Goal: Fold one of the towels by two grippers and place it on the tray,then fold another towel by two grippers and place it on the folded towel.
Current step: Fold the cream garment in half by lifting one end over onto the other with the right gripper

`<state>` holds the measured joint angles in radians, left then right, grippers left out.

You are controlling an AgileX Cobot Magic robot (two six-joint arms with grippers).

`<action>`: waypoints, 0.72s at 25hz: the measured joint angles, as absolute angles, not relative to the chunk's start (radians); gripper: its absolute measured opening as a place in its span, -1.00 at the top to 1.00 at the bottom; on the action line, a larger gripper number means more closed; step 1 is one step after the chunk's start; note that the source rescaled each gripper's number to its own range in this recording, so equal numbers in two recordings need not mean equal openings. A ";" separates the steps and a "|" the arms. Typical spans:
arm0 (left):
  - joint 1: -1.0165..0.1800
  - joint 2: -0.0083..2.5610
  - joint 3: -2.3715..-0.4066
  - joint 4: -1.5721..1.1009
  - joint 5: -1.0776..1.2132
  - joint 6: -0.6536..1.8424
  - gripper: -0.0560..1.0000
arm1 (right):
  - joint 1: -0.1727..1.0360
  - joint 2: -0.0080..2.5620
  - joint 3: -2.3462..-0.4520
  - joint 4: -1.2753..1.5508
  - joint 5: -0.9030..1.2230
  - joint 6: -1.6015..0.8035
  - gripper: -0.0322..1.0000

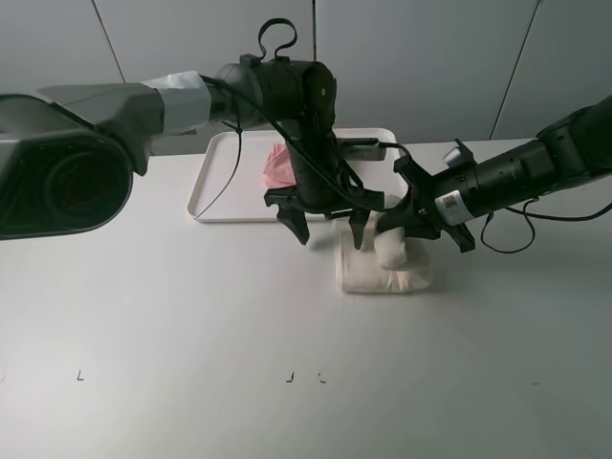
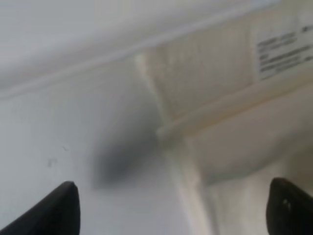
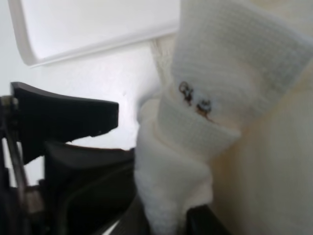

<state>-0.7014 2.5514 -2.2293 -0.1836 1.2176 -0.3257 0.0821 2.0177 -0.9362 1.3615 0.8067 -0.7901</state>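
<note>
1. Exterior high view. White table (image 1: 191,325); white tray (image 1: 215,182) at the far centre with the pink towel (image 1: 277,167) lying in it, partly hidden by the left arm. Cream-white towel (image 1: 382,273) on the table just near of the tray's right end, partly folded. Left gripper (image 1: 330,222) spread wide above the towel's left edge, holding nothing. Right gripper (image 1: 397,229) clamped on a bunched, lifted fold of the cream-white towel.

2. Left wrist view. Two black fingertips (image 2: 54,210) set far apart, nothing between them. Below: cream-white towel (image 2: 215,98), folded edges layered, printed label (image 2: 283,54) showing; bare table (image 2: 63,127) beside it.

3. Right wrist view. Right gripper (image 3: 161,220) closed around a gathered roll of cream-white towel (image 3: 195,122), small dark marks on its hem. Tray rim (image 3: 29,49) beyond; black part of the other arm (image 3: 63,122) beside.
</note>
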 joint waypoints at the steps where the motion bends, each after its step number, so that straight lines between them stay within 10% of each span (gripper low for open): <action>1: -0.694 2.549 -2.255 -0.191 1.218 -0.314 -0.97 | 0.082 2.018 -0.936 1.362 0.807 -0.793 0.80; 13: -0.577 2.508 -2.337 -0.230 1.218 -0.237 -0.97 | 0.082 2.018 -0.936 1.376 0.809 -0.799 0.76; 18: -0.568 2.508 -2.337 -0.265 1.218 -0.200 -0.97 | 0.105 2.018 -0.936 1.526 0.863 -0.905 -0.08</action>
